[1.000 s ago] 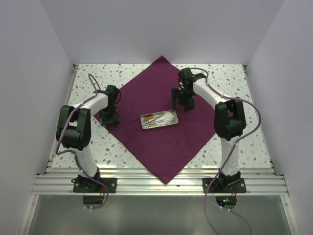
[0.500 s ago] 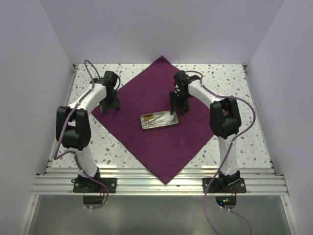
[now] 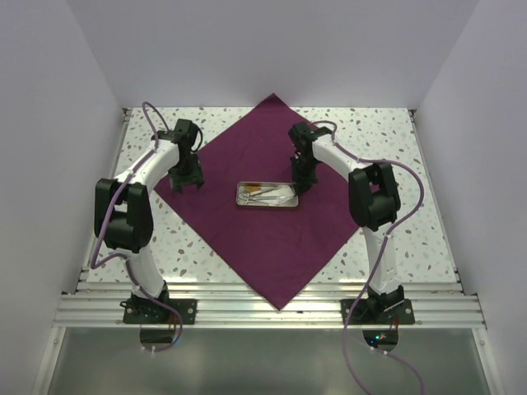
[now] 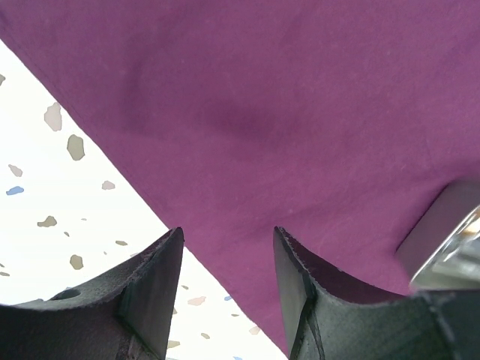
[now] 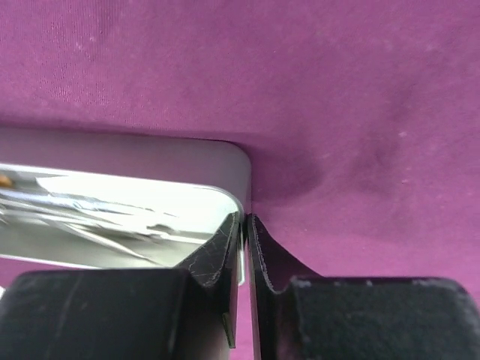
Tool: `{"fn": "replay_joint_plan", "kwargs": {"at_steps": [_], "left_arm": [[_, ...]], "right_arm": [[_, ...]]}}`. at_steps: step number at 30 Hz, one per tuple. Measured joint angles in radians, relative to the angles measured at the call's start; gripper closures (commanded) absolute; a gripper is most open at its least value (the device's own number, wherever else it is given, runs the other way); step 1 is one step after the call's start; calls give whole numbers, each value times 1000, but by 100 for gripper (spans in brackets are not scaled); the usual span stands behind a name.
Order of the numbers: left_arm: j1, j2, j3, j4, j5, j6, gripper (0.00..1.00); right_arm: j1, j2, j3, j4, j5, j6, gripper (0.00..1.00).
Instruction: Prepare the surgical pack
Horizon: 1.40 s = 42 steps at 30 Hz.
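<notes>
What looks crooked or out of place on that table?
Nothing spilled or damaged. The purple cloth lies cornerwise, its near corner hanging over the front rail. The steel tray sits at its middle, the right pincer pinching its rim.

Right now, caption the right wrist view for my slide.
Right pincer shut on the end wall of the steel tray, which sits on the plum cloth.

A robot lab bench: plain white walls (image 3: 263,49) enclose a speckled table (image 3: 387,136) with aluminium rails (image 3: 263,311).
</notes>
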Motion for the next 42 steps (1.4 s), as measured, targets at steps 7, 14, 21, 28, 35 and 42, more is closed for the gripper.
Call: {"fn": "replay_joint_plan", "kwargs": {"at_steps": [7, 14, 21, 28, 35, 42], "left_arm": [[0, 0, 0, -4, 6, 0, 45], [0, 0, 0, -4, 8, 0, 45], [0, 0, 0, -4, 11, 0, 45], [0, 0, 0, -4, 23, 0, 45], [0, 0, 0, -4, 26, 0, 45], [0, 0, 0, -3, 27, 1, 44]], "right_arm": [[0, 5, 10, -12, 43, 5, 92], [0, 6, 11, -11, 56, -24, 91], [0, 6, 14, -11, 70, -89, 91], [0, 6, 15, -11, 79, -107, 88], [-1, 7, 15, -11, 84, -109, 81], [-1, 13, 44, -22, 106, -114, 69]]}}
